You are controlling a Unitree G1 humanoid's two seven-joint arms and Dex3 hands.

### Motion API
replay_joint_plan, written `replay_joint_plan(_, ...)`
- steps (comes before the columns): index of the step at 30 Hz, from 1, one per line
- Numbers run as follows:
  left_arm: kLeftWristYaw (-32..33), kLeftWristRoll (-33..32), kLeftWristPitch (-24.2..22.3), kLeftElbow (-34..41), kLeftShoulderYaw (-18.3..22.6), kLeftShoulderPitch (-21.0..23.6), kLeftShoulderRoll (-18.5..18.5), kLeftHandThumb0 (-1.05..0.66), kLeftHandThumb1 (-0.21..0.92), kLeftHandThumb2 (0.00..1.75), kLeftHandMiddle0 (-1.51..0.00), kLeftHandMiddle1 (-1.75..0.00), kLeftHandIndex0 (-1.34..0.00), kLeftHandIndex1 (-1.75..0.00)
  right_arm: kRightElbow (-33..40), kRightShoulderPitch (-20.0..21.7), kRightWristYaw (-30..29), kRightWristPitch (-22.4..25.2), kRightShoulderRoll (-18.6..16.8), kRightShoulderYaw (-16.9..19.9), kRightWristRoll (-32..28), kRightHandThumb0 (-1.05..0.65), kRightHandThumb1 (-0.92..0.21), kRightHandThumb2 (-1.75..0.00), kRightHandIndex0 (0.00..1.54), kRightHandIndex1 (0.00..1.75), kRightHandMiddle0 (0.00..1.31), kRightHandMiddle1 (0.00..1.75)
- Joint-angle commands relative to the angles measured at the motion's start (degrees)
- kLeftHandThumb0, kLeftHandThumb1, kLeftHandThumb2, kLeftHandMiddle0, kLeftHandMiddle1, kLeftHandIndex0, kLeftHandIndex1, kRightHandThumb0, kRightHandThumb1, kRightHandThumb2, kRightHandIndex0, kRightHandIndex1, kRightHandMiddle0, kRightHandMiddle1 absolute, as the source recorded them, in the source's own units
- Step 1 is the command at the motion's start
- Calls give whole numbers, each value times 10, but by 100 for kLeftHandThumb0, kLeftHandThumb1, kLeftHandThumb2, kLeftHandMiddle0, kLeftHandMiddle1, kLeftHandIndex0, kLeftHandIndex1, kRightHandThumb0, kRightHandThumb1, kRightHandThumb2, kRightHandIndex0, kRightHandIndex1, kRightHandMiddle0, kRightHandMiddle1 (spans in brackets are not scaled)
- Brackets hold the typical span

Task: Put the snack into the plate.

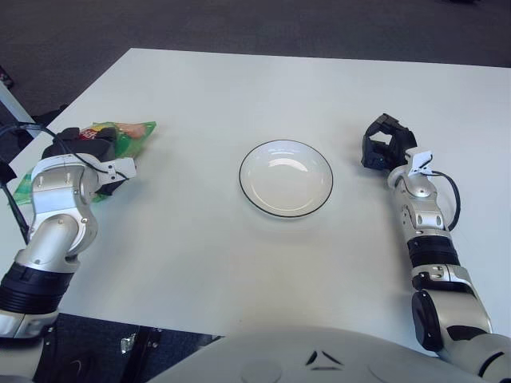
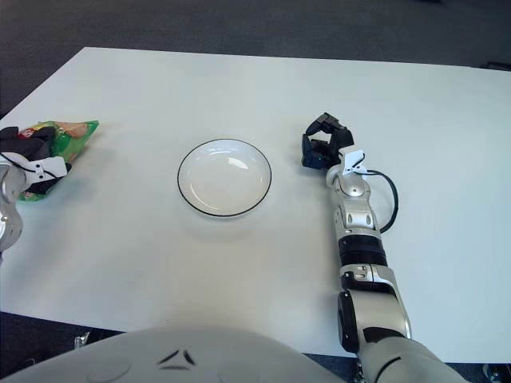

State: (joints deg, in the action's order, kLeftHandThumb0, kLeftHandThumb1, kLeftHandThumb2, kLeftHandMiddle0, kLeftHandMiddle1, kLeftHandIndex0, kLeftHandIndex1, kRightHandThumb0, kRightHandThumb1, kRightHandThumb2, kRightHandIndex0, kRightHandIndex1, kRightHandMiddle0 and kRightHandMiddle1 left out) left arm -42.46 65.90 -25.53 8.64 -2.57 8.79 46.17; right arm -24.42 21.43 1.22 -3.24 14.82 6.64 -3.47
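A broad white counter (image 1: 239, 88) fills most of the scene, its far edge running across the top. Beyond it and off its left side lies dark grey carpeted floor (image 1: 72, 32), reaching to the far background.

Left hand (image 1: 84, 148) fingers curled, closed in grasp; right hand (image 1: 386, 144) fingers curled, idle.
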Motion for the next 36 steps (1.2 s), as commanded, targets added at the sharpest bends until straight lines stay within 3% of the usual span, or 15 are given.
replay_joint_plan(1,37,-7,18,-75,-13,25,12,-105,92,111,0,0,0,0,-26,-38,14,41,-3,-13,13,-49,-30,-134,127,175,63,175)
replay_joint_plan(12,93,-7,15,-139,-30,52,6,-105,92,109,0,0,0,0,-23,-40,15,45,-1,-15,13,-49,-30,-134,127,175,63,175)
replay_joint_plan(16,201,-25,20,-240,-34,87,-26,-104,92,107,0,0,0,0,-25,-41,18,42,3,-16,16,-49,-30,-134,127,175,63,175)
replay_joint_plan(19,307,-53,28,-303,-23,104,-54,-95,92,94,-6,-4,-2,-1,-24,-41,20,41,4,-16,15,-49,-30,-134,127,175,63,175)
replay_joint_plan(22,405,-79,55,-399,-25,136,-72,-84,92,72,-2,-53,0,-25,-23,-42,21,42,3,-16,14,-49,-30,-133,127,175,63,175)
replay_joint_plan(23,468,-93,86,-468,-24,154,-79,-83,92,70,-2,-60,0,-29,-22,-42,21,43,3,-15,12,-49,-30,-133,127,175,63,175)
replay_joint_plan(24,539,-111,126,-531,-17,166,-85,-78,89,65,-2,-90,0,-50,-19,-43,20,45,2,-14,12,-49,-30,-133,127,175,63,175)
replay_joint_plan(25,585,-123,153,-571,-13,172,-88,-74,84,66,-3,-107,0,-64,-17,-44,20,46,2,-14,12,-49,-30,-133,127,175,63,175)
replay_joint_plan(27,636,-140,183,-608,-8,179,-93,-62,67,79,-6,-147,0,-105,-15,-44,19,48,3,-14,12,-49,-30,-133,127,175,63,175)
replay_joint_plan(30,684,-165,213,-642,0,188,-100,-46,50,95,-16,-166,-1,-138,-15,-44,18,48,4,-15,15,-49,-30,-133,127,175,63,175)
replay_joint_plan(31,699,-170,223,-656,-1,190,-101,-44,48,97,-17,-167,-1,-141,-14,-45,19,48,4,-15,15,-49,-30,-133,127,175,63,175)
replay_joint_plan(33,729,-176,239,-681,-6,195,-103,6,49,103,-34,-172,-4,-159,-13,-46,20,48,5,-16,15,-49,-30,-134,127,175,63,175)
replay_joint_plan(34,746,-176,244,-696,-11,200,-106,13,49,105,-37,-172,-5,-162,-12,-47,21,48,6,-16,15,-49,-30,-134,127,175,63,175)
replay_joint_plan(36,766,-177,252,-718,-21,209,-108,7,42,116,-46,-173,-21,-166,-11,-47,22,49,7,-15,15,-49,-30,-134,127,175,63,175)
